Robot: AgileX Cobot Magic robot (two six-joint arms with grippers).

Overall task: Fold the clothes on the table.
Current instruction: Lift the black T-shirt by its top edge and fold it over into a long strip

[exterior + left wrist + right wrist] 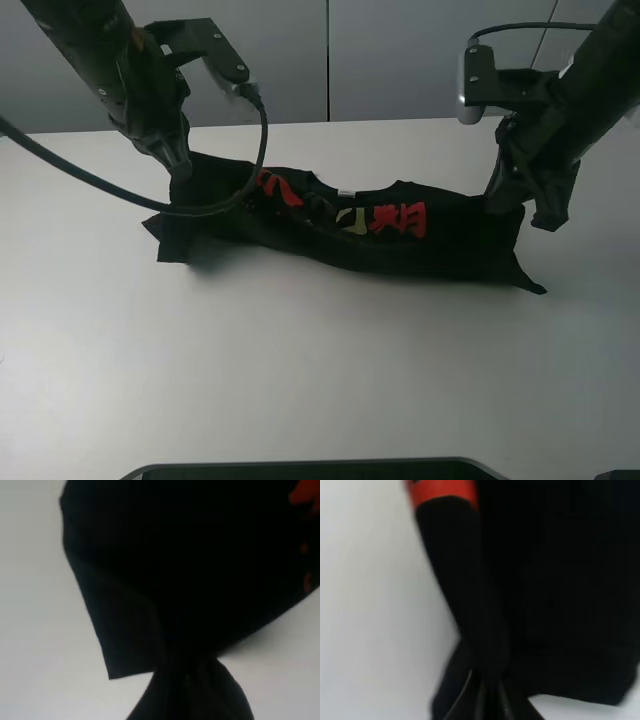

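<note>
On table point(300, 380), claws point(180, 165) point(500, 200) gripping shirt point(400, 245), cable point(264, 140) overhanging

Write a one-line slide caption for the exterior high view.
Left claw and right claw grip opposite ends of the black printed T-shirt, its lower edge draped on the white table.

Bulky, rounded, matte black left arm point(120, 70), topped by a black angular bracket point(200, 40) with a grey tip; thick black cable point(262, 140) in a loop. Matte black right arm point(590, 80), pale grey boxy camera housing point(477, 75), thin black cable point(520, 27).
</note>
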